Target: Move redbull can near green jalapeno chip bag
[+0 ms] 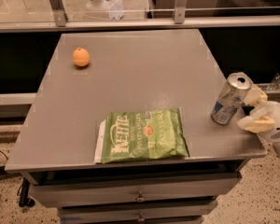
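Observation:
The redbull can (228,101), silver with blue patches, stands near the table's right edge and leans with its top to the right. My gripper (246,108) is right next to it on its right side. The two pale fingers (257,123) are spread apart, one behind the can's top and one lower to its right, and they do not close on it. The green jalapeno chip bag (144,135) lies flat near the front edge, about a hand's width left of the can.
An orange fruit (81,57) sits at the back left of the grey table (144,73). Drawers run under the front edge. A railing and glass stand behind the table. The floor drops off to the right.

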You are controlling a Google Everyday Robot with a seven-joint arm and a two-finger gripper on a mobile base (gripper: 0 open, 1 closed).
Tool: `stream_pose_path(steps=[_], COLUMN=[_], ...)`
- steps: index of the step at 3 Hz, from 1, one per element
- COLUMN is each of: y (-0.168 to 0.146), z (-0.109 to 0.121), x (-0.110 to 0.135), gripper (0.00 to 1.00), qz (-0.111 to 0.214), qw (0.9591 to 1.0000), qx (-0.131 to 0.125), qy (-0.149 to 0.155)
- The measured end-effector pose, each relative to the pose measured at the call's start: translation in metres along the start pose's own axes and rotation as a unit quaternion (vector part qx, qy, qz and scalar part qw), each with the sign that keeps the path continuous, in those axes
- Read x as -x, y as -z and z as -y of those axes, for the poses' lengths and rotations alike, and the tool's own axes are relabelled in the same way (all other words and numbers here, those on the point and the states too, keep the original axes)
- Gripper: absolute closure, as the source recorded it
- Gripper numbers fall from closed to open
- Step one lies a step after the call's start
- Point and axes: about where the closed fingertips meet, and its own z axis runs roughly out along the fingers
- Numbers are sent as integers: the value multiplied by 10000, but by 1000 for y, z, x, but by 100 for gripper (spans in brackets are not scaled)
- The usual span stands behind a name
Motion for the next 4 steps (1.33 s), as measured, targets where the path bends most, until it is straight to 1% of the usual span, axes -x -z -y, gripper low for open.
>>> stream_pose_path(steps=[1, 2, 3, 4], y=[3, 5, 3, 0], z=[-3, -2, 1, 6], x=[8, 21, 18, 6], gripper=[0, 0, 0, 0], qz=[-243, -773, -1519, -2290], qw=[9996, 9965, 9877, 9724], qx=[47, 170, 298, 402], qy=[114, 262, 236, 214])
